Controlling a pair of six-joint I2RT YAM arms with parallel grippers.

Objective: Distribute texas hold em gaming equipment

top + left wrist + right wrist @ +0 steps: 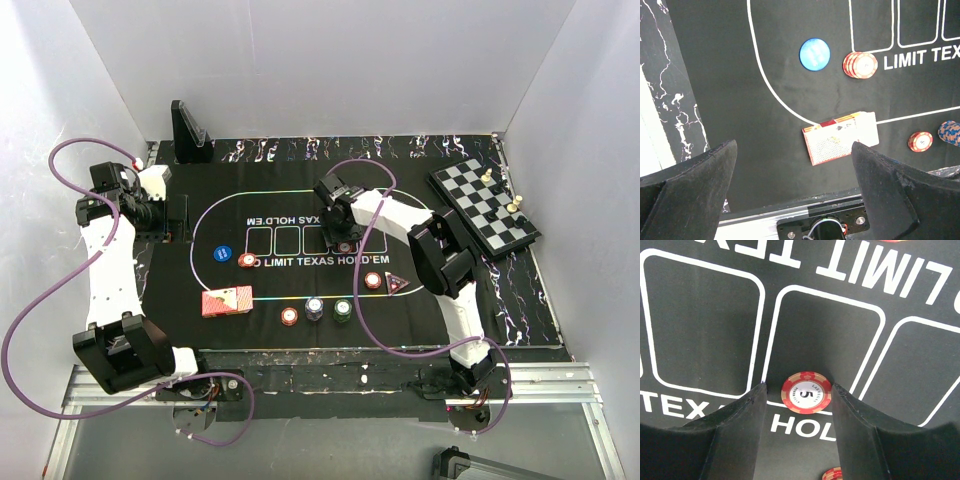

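left gripper [794, 150] fingers wide apart over the mat [740, 100] | card deck [840, 137] on the white line, skewed top cards clear only from left wrist | right gripper [799, 386] jaws apart, straddling red chip [806, 392] lying flat; its "5" legible only from right wrist

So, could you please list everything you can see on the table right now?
Mat: one, black with white print, table centre.
Cards: one pile, red-backed, mat's near left.
Blue disc: one, blue, mat's left.
Red chip stack: one, red, beside the blue disc.
Marker: one, dark triangle, right of centre.
Loose red chips: two, red, near row and beside the marker.
Bluish chips: one pile, near row.
Green chips: one pile, green, near row.
Numbered chip: one, red, mat centre.
Chessboard: one, black-and-white, far right, pale pieces on it.
Stand: one, black, far left corner.
Left pincer: open, table's left side.
Right pincer: open, straddling the numbered chip.
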